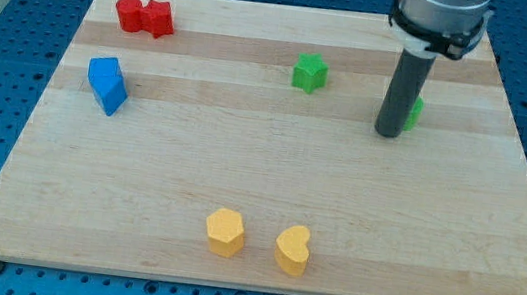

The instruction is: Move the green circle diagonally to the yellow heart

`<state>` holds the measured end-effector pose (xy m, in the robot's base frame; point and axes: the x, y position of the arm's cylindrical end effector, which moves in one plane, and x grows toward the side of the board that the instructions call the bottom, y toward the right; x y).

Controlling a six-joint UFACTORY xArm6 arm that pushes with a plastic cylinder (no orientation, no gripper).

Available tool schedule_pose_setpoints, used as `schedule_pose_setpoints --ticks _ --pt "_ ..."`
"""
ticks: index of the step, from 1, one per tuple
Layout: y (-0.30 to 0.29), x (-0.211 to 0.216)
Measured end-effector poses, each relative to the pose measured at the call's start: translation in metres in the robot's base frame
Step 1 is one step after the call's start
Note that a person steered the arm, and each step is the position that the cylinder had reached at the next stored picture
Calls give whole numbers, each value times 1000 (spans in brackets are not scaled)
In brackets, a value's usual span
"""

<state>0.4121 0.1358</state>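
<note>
Toward the far right of the worktop (138,183), my tip (387,134) stands just left of the green circle (416,111), largely hiding it. No claw exists, only a rod. The yellow heart (293,250) waits near, leftward, so pushing must come from the circle's far right.

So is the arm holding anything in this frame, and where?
Nothing is held. My tip only stands against the view's left of the green circle, which it mostly hides.

Single raised view, angled down across the whole wooden board (269,184), moderately near
</note>
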Motion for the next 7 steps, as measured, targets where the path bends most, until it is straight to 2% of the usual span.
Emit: schedule_pose_setpoints --ticks 3,4,6,7 --pt "-4 0" --pt "-29 -8" --pt "-22 -52" --pt "-4 -52"
